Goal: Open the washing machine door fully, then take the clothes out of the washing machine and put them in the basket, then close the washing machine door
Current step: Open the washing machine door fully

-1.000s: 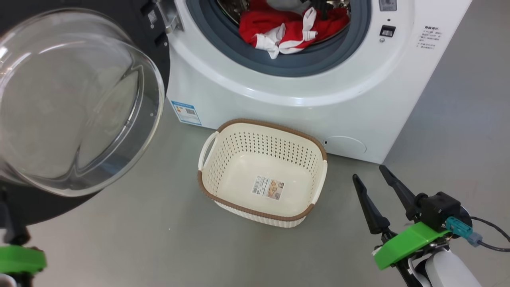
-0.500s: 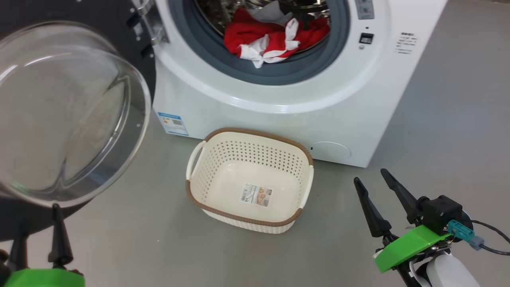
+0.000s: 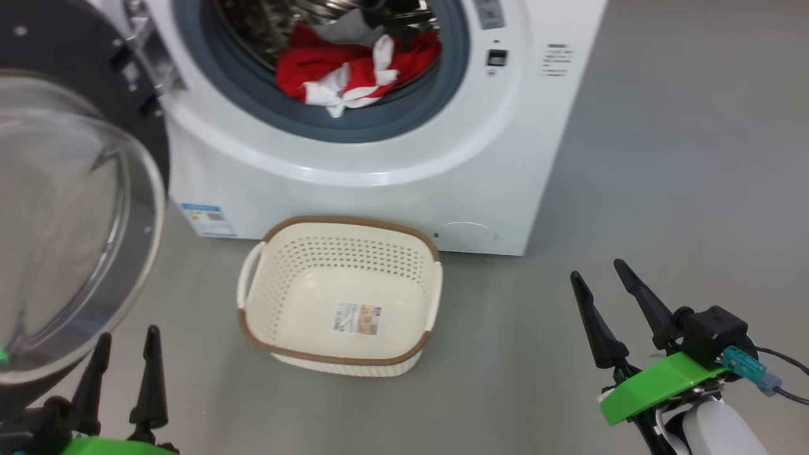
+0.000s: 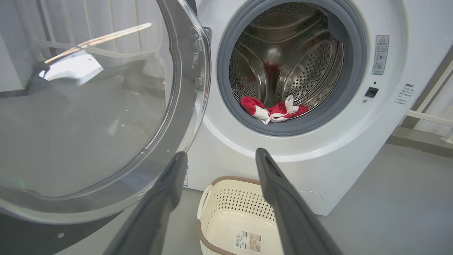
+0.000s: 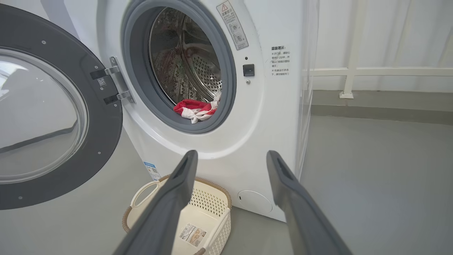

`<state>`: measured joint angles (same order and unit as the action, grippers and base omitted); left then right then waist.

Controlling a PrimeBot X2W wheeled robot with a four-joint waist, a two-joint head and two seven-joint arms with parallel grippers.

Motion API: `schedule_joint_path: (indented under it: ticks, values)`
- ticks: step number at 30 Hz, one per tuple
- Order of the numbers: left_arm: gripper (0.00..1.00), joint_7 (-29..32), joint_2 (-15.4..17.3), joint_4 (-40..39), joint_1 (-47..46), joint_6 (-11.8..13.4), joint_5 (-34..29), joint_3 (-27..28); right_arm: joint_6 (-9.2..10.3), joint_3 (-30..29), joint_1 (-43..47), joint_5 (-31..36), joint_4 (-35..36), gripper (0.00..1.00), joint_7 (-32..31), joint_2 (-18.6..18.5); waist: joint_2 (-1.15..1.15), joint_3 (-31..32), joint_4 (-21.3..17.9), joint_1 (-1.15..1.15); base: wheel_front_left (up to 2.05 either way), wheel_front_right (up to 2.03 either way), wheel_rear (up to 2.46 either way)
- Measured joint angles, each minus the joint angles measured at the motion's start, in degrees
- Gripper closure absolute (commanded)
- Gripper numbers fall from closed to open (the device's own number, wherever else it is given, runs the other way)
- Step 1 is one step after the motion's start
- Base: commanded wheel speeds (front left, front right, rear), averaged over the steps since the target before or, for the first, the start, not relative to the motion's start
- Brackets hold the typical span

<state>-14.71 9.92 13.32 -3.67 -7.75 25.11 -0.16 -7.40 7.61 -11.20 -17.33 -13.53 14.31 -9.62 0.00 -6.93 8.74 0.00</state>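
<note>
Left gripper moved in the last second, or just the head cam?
Yes. In the head view the left gripper has come rightward, closer to the basket, which stays put before the washing machine.

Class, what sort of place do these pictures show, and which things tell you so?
Probably a laundry area: a white front-loading washing machine with red clothes in its drum, and a cream basket on the grey floor.

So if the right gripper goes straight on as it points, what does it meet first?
The right gripper probably meets the front panel of the white box-shaped washing machine, just below its grey rubber gasket. The bright red fabric clothes lie up and left of that line. Depth is unclear.
</note>
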Motion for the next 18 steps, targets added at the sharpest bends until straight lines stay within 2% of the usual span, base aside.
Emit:
schedule_joint_path:
  ticks: [18]
  values:
    - [0.0, 0.0, 0.96, -2.72, 4.68, 0.0, 1.37, -3.34, 0.0, -3.61, 4.54, 0.03, 1.31, 0.0, 0.0, 0.91, 0.0, 0.9, -10.92, 0.0, 0.0, 0.0, 0.0]
